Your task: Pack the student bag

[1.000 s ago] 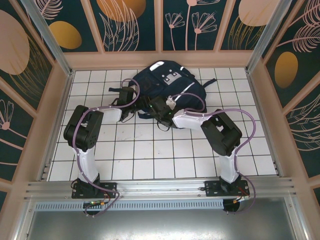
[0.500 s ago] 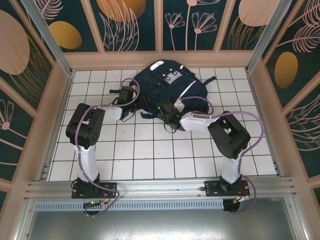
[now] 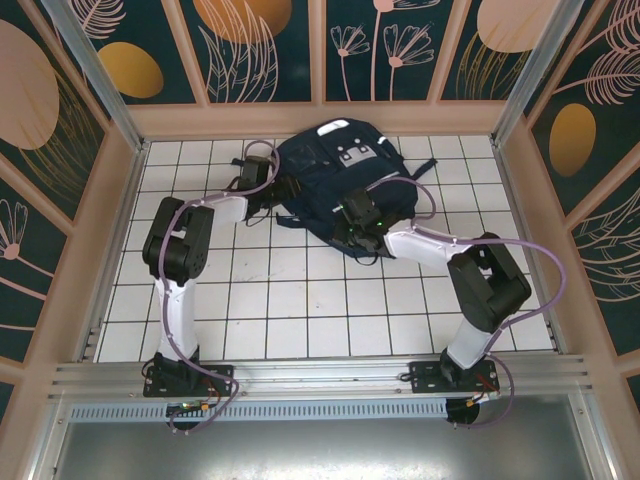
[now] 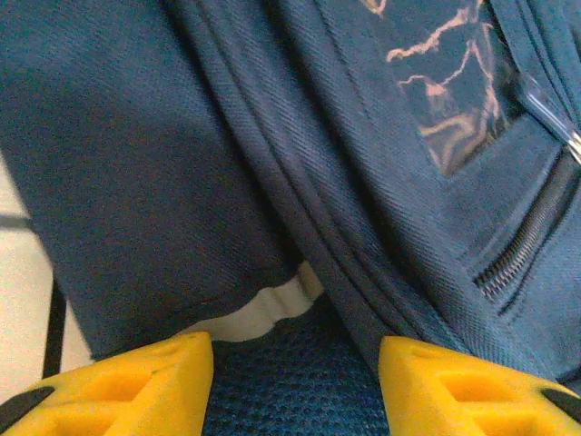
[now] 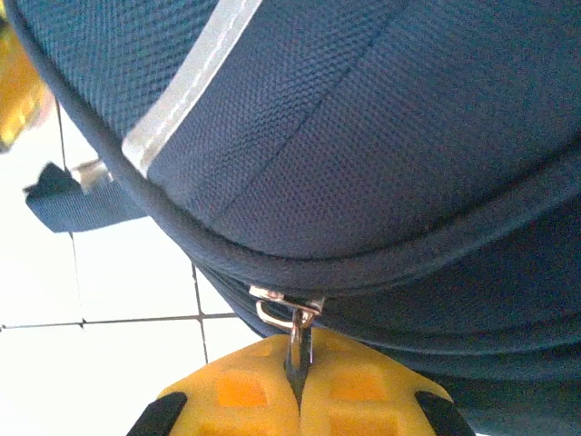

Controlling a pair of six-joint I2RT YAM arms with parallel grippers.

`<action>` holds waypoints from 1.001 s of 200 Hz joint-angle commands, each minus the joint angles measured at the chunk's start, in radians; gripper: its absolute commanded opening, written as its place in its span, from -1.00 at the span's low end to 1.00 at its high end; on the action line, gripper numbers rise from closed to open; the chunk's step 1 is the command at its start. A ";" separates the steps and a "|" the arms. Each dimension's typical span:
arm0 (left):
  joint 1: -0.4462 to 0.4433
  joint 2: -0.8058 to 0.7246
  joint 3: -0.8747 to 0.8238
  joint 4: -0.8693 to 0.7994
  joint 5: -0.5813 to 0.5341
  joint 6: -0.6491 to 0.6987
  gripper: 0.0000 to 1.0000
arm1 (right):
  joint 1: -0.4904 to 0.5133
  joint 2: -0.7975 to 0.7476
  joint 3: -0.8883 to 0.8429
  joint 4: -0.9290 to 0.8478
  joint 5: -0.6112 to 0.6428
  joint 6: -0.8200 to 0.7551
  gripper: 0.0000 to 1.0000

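The student bag (image 3: 335,175), a dark navy backpack with white stripes and a grey patch, lies at the back middle of the tiled table. My left gripper (image 3: 272,188) is at the bag's left edge. In the left wrist view its yellow fingers (image 4: 136,381) stand apart, with the bag's blue mesh padding (image 4: 290,381) filling the gap between them. My right gripper (image 3: 352,225) is at the bag's near edge. The right wrist view shows that gripper (image 5: 298,359) shut on the metal zipper pull (image 5: 292,320), which hangs from the zip along the bag's piped seam.
White tiled table top (image 3: 300,300) runs from the bag to the arms' bases. Wooden frame walls (image 3: 128,200) close in the left, right and back sides. A loose strap end (image 5: 68,195) of the bag lies on the tiles.
My right gripper has closed on the zipper pull and moved right along the bag's near edge. The bag has shifted a little right and back. My left gripper followed it, its jaws unchanged.
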 commanded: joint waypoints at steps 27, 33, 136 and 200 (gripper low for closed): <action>0.043 0.056 0.086 -0.052 -0.091 0.027 0.03 | -0.085 -0.058 -0.035 -0.256 -0.173 -0.281 -1.00; 0.046 0.055 0.088 -0.055 -0.088 0.028 0.03 | -0.094 -0.057 -0.036 -0.252 -0.205 -0.298 -1.00; -0.010 -0.350 -0.421 0.381 0.199 -0.526 0.16 | -0.052 0.048 0.101 -0.002 -0.451 -0.362 -1.00; -0.130 -0.329 -0.440 0.499 0.212 -0.653 0.14 | -0.008 0.053 0.116 0.047 -0.495 -0.396 -1.00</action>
